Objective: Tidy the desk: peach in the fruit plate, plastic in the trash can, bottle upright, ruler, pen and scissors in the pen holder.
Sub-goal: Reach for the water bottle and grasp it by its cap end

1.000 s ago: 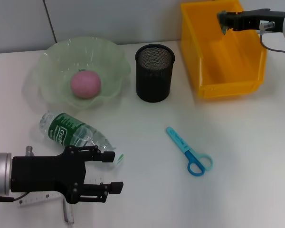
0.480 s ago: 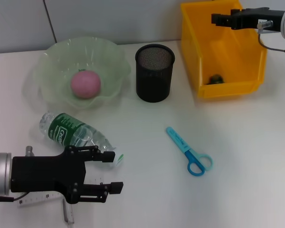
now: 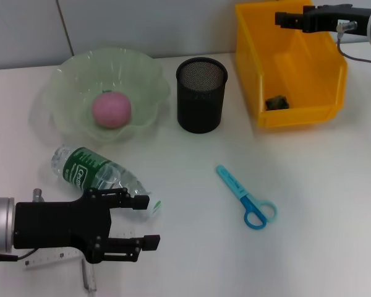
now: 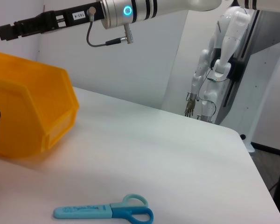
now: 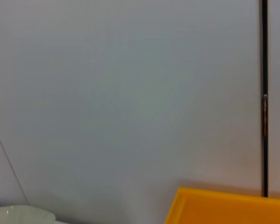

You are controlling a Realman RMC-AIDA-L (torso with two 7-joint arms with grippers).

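With the plastic (image 3: 276, 102) lying as a small dark crumpled wad on the floor of the yellow trash can (image 3: 321, 112), we judge the trash step done & the right gripper (image 3: 283, 20) free. Its jaws hang above the can's far rim, holding nothing; whether they're spread or closed we can't tell.

Our left gripper (image 3: 145, 221) sits low w/ jaws wide apart & empty. The bottle (image 3: 99, 174) lies on its side just beyond its upper finger, cap end nearest. The ruler (image 3: 52, 257) & pen (image 3: 88, 278) peek out beneath the arm.

The peach (image 3: 111, 109) is already in the fruit plate (image 3: 147, 77).

Next, probably, bottle upright: needs the jaws around its body, then a tilt. The scissors (image 3: 246, 197) lie closed, btw both grippers, below the mesh pen holder (image 3: 201, 94), which looks empty.
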